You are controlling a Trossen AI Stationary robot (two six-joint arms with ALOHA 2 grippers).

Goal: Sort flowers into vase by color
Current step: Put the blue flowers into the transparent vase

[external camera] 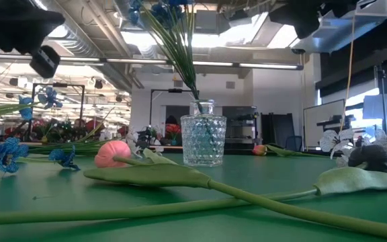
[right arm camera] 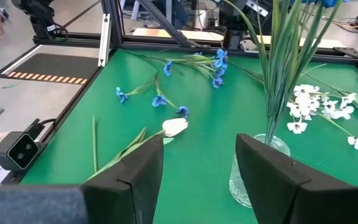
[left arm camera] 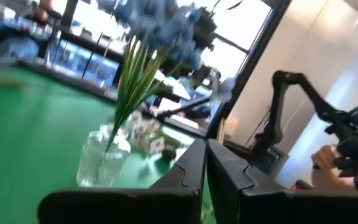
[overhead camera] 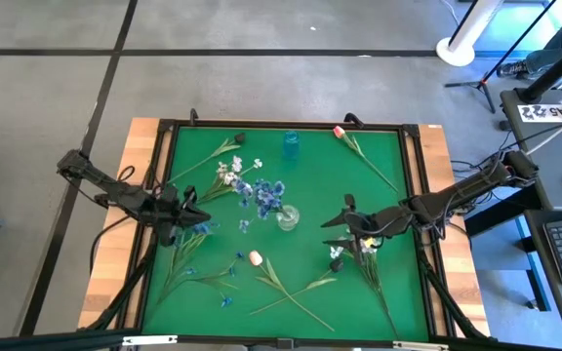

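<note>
— Blue flowers [overhead camera: 266, 195] stand in the glass vase [overhead camera: 288, 218] mid-mat, so that colour's begun.
— Left gripper [overhead camera: 195, 216], jaws pressed together, empty, beside loose blue sprays [overhead camera: 198, 273]; right gripper [overhead camera: 342, 222] spread, empty, above white blossoms [overhead camera: 337, 253].

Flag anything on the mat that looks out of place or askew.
Nothing spilled or broken. The clear vase stands upright with blue flowers in it. The other flowers lie loose on the green mat, including the pink tulip, still unsorted.
</note>
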